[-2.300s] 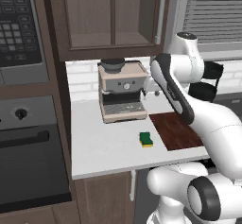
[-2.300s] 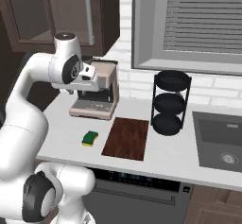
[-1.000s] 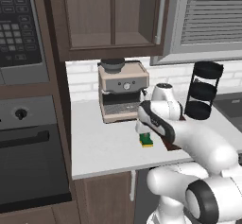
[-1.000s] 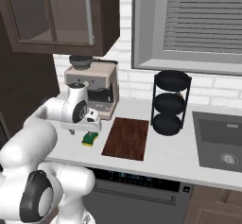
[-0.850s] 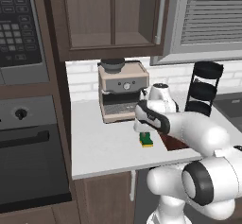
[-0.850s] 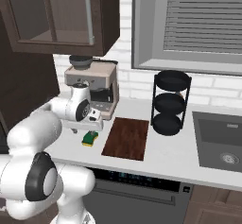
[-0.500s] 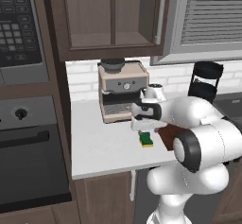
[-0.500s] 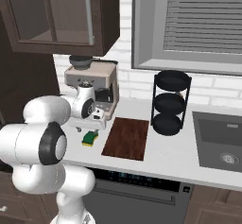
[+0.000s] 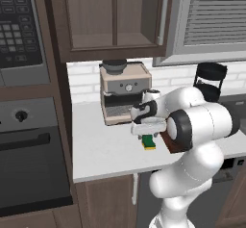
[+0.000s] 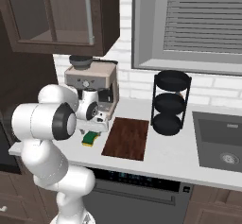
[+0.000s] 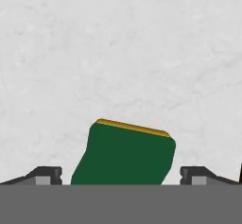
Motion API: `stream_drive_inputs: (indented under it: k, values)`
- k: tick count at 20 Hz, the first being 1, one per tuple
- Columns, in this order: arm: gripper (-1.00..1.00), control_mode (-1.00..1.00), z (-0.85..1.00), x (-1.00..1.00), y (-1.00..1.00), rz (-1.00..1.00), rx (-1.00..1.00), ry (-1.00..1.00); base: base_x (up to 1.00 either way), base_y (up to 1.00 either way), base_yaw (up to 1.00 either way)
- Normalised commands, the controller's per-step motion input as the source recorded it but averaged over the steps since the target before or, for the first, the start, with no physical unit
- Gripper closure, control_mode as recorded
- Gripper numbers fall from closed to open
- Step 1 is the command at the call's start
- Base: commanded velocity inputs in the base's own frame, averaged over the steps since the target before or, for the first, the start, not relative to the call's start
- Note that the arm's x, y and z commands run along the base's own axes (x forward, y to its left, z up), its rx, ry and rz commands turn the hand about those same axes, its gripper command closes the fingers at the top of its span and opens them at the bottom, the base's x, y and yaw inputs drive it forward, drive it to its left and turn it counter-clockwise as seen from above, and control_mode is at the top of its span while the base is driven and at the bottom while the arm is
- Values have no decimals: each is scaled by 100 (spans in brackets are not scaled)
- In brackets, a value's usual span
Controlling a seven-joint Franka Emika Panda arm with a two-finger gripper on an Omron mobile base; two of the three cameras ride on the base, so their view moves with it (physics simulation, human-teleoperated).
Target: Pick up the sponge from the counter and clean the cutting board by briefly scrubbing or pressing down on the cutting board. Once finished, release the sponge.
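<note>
The sponge point(image 11: 125, 154), green on top with a yellow edge showing, lies flat on the light counter point(image 11: 118, 53). My gripper point(image 11: 122, 176) hangs straight over it, open, with one fingertip point(image 11: 45, 175) on each side and neither touching the block. In the base views the hand point(image 9: 146, 126) stoops low over the sponge point(image 9: 149, 143), just in front of the coffee machine. The dark reddish-brown cutting board point(image 10: 126, 138) lies right beside the sponge point(image 10: 90, 138); in the left base view my arm covers most of the board point(image 9: 168, 144).
A beige coffee machine point(image 10: 92, 88) stands close behind the hand. A black three-tier rack point(image 10: 171, 102) sits beyond the board, and a sink point(image 10: 222, 145) lies further right. An oven column point(image 9: 29, 150) bounds the counter's left end.
The arm has swung down from high beside the coffee machine and lowered the hand over the sponge. Sponge and board have not moved.
</note>
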Motion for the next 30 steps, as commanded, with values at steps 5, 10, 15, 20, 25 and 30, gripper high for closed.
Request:
stream_drive_inputs:
  k: [5,10,15,20,25,30]
  values:
    - [-100,-100,-32,3,0,0,0,0,0,0,0]
    - [100,-100,-33,0,3,0,0,0,0,0,0]
    - [100,-100,-34,0,6,0,0,0,0,0,0]
    - [100,-100,-11,-8,0,-1,0,0,0,0,0]
    - [100,-100,41,-52,-9,0,0,0,0,0,0]
    - [100,-100,35,-56,-34,0,0,-4,0,0,0]
